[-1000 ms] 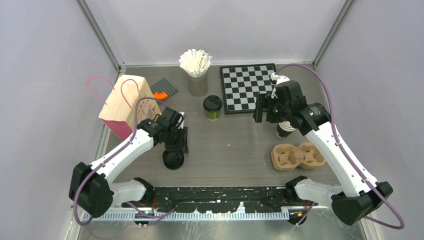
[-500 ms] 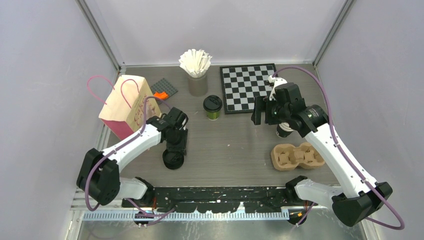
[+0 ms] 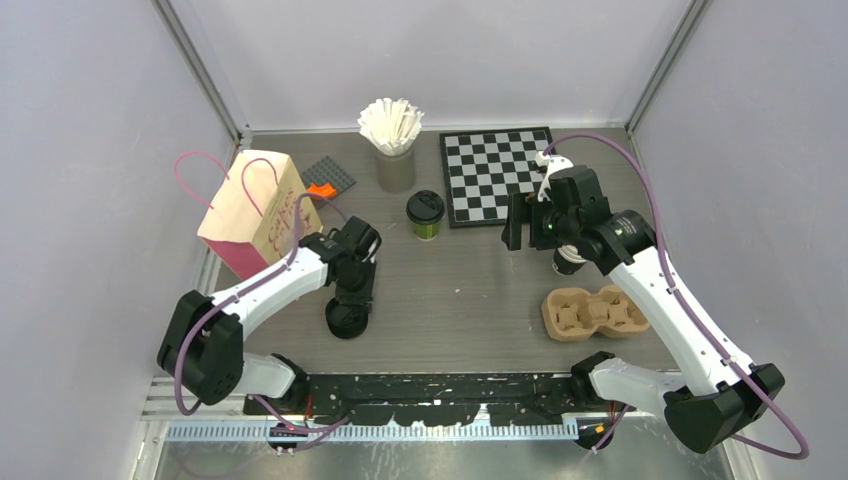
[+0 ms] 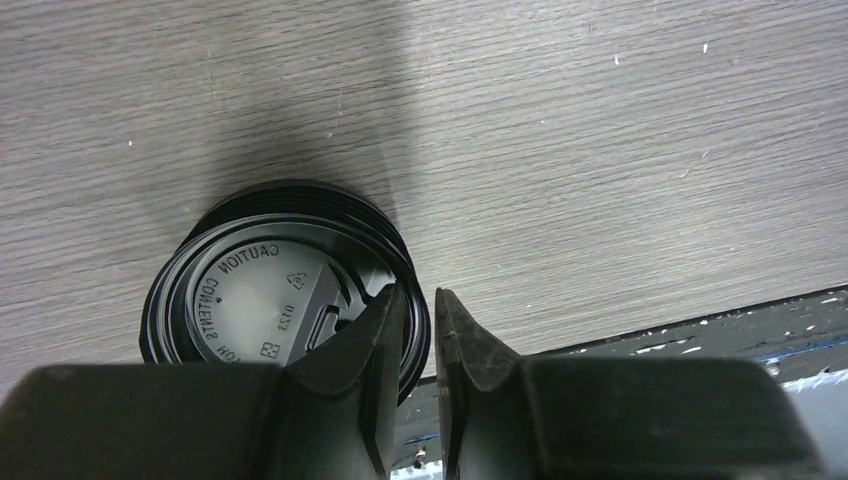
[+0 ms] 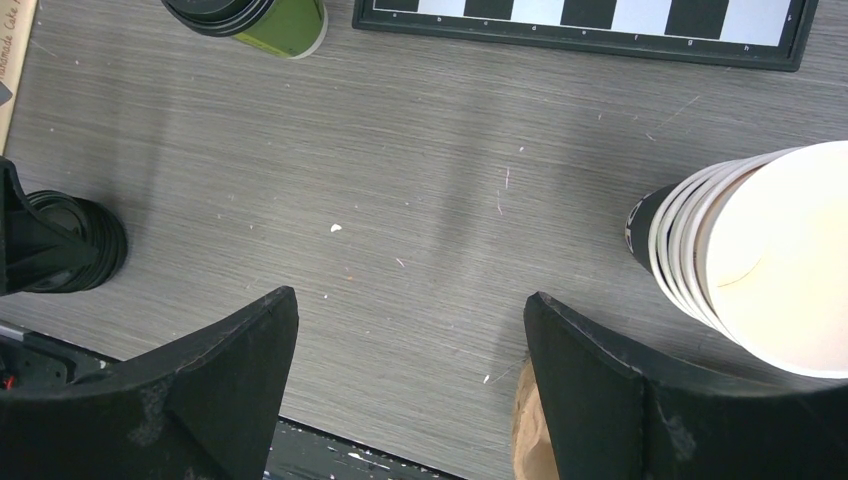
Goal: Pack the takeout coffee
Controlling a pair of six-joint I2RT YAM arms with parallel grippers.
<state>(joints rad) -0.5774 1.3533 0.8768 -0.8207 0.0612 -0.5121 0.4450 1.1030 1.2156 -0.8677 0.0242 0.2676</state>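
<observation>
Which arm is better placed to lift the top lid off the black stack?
Left. The left hand straddles the rim of the top lid, nearly closed on it. The right hand hangs open well away, by the stacked paper cups.

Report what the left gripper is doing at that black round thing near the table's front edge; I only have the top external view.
Observer: The left wrist view shows it is a stack of black plastic lids. The left gripper has its jaws nearly closed, one inside the top lid's rim and one outside.
Operator: Now say what stands by the right gripper.
Observer: The right wrist view shows a nested stack of open paper cups, white inside and upright. That gripper is wide open and empty.
</observation>
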